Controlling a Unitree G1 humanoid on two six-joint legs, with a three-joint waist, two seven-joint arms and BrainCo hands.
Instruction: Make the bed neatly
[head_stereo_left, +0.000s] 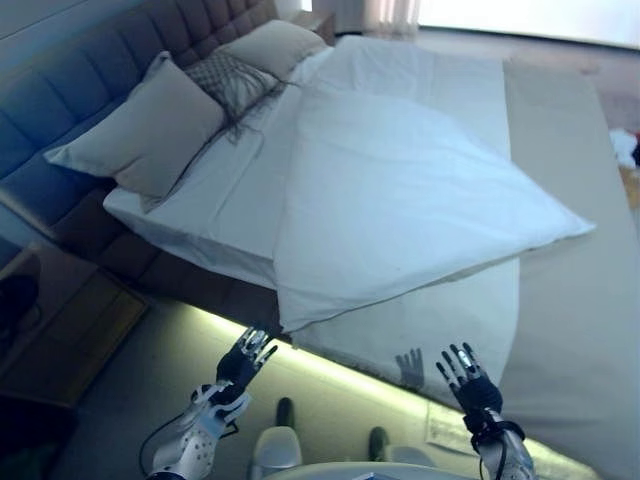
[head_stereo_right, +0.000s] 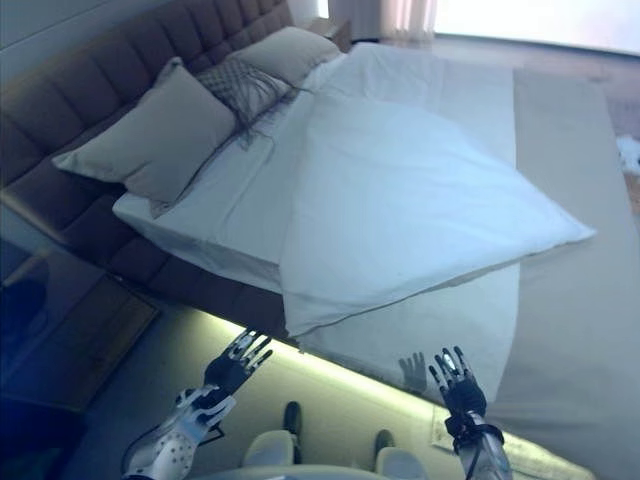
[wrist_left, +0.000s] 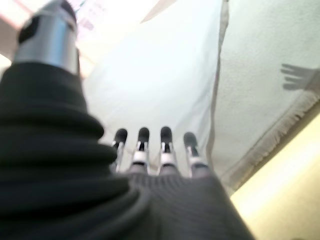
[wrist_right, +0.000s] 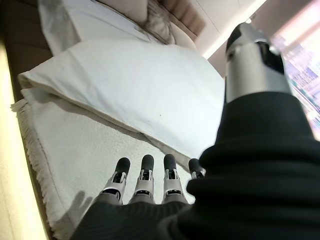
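Both hands, left hand (head_stereo_left: 245, 362) and right hand (head_stereo_left: 468, 381), hover with fingers straight, holding nothing, near the bed's near edge, below the skewed white duvet (head_stereo_left: 400, 200); no writing is readable.

No legible text or signs

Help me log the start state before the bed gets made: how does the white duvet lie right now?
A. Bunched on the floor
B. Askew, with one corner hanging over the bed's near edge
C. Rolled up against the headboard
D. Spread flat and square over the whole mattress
B: the white duvet lies skewed across the bed, one corner drooping over the near edge, with the left hand and right hand open, touching nothing.
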